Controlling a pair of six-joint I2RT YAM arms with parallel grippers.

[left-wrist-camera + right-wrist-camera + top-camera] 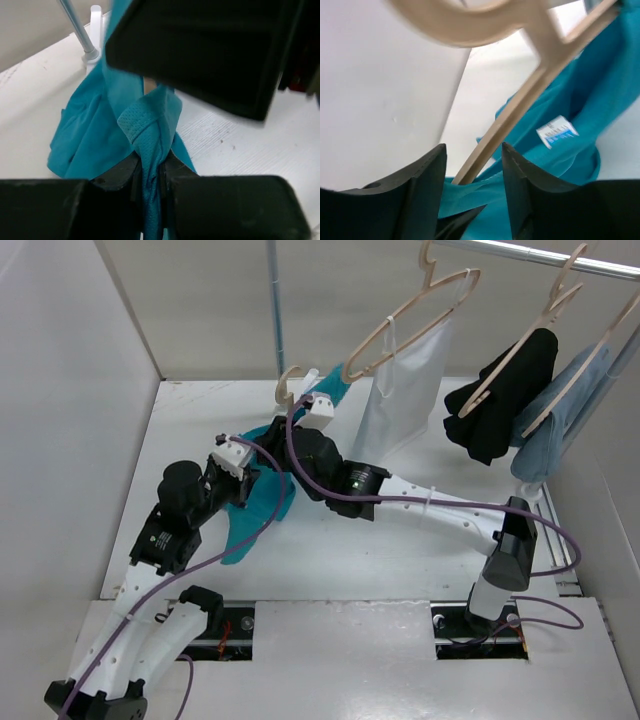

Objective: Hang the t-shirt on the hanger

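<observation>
T-shirt (262, 508): teal cloth, held up above the white table (400, 560) left of centre, between the two wrists; one strip trails toward the near left.
T-shirt, left wrist view (90, 135): a gathered fold runs from the hanging cloth into the fingers.
Left gripper (233, 454): closed on that teal fold; in its own view (148, 172) the cloth is pinched tight between the two black fingers.
Hanger (291, 386): pale wood, its hook at the far end of the shirt, just beside the right wrist.
Hanger, right wrist view (520, 120): one bar slants down between the fingers and ends against teal cloth (600, 100) that bears a small white label.
Right gripper (316, 406): its fingers stand apart on either side of the bar (472, 162); they do not clamp it.
Rail (560, 258): far right, carrying three wooden hangers.
Hung garments: white translucent one (400, 390), black one (500, 405), light-blue one (560, 430), left to right.
</observation>
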